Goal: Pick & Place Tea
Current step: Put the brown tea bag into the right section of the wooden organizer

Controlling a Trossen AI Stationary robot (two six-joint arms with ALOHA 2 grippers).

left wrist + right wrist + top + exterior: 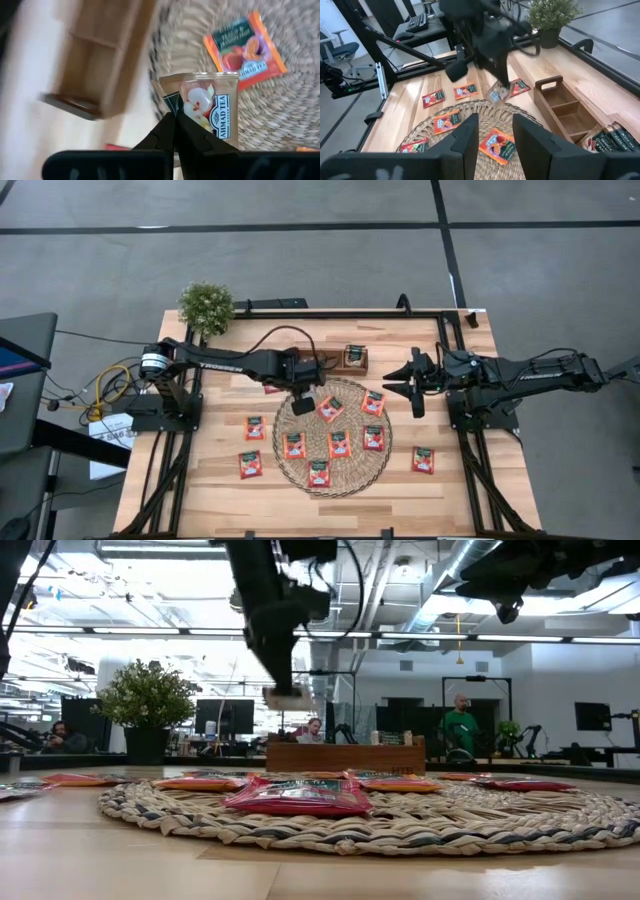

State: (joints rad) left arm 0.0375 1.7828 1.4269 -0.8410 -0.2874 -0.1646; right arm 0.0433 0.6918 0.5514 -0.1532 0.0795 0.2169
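My left gripper (303,406) hangs over the far left part of the round woven mat (333,436), shut on one pale tea sachet (207,107) with a fruit picture; the same sachet (499,92) shows in the right wrist view. Several red-orange tea sachets (329,409) lie flat on the mat, and others (250,464) lie on the table to its left and right. The compartmented wooden tray (354,358) stands beyond the mat at the far side. My right gripper (412,380) waits open at the right, above the table, with nothing between its fingers. My left gripper pinches the pale sachet by one edge (172,109), near a corner, between its two fingertips. The fingers slant down from above. The sachet is lifted clear of the mat, sticks out past the fingertips and is tilted (288,697).
A potted plant (206,305) stands at the table's far left corner. A row of tea packets (615,140) stands in the tray (565,107). Black frame rails (465,480) run along the table's edges. People sit at desks in the room behind.
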